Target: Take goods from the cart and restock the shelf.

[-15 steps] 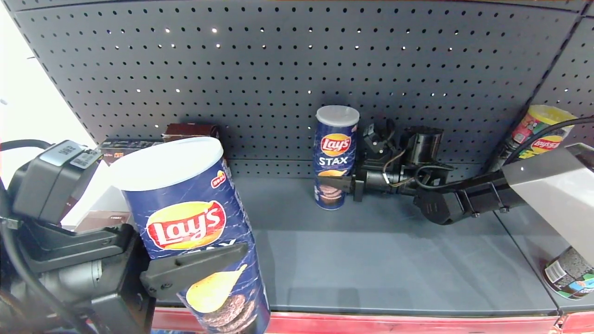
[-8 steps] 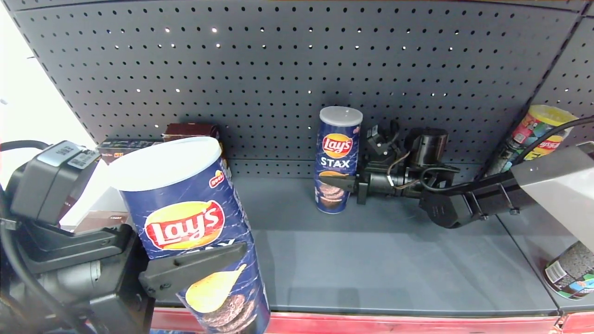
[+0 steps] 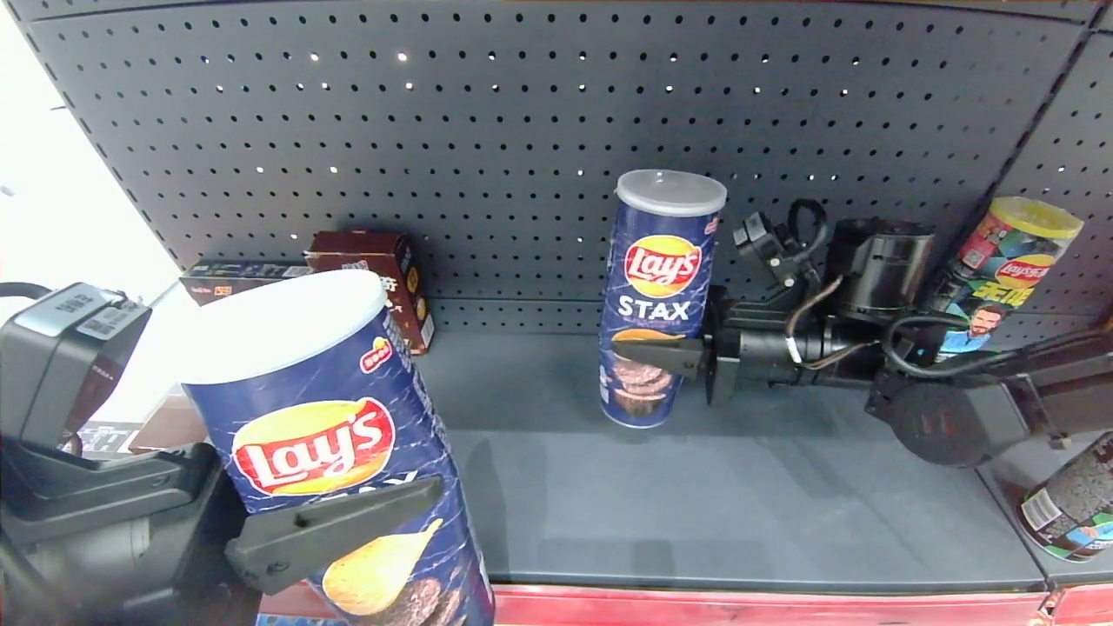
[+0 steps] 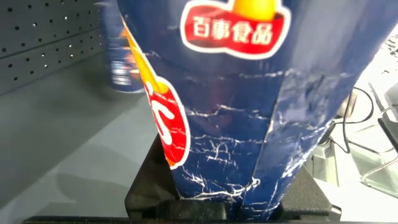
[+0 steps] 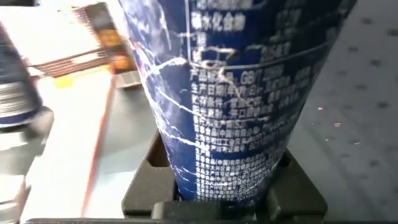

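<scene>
**Two pincers, each pinching a blue can**

Left pincer (image 3: 348, 522) is clamped on the left can (image 3: 313, 409), one dark finger crossing the front of its lower half. This can leans, with its white lid tipped toward the pincer's wrist and its base down by the red strip (image 3: 739, 607) along the shelf (image 3: 696, 504) front. Its label has a red oval logo with white script on a yellow sun, and below the finger a pictured crisp and dark biscuits. A small red badge sits near the lid, too small to read.

Right pincer (image 3: 648, 361) grips the right can (image 3: 665, 287) low on its body, reaching in from the side. The can stands almost upright over the shelf, clear lid above the finger. Its base is clear of the board. It has the same logo, with white block letters beneath. In the right wrist view, rows of fine white print run round its back.

Behind both pincers is the pegboard (image 3: 522, 104). Beyond the left pincer a brown box (image 3: 374, 269) stands beside a flat box (image 3: 235, 274). Past the right pincer's arm stands a yellow-lidded can (image 3: 1009, 252).
</scene>
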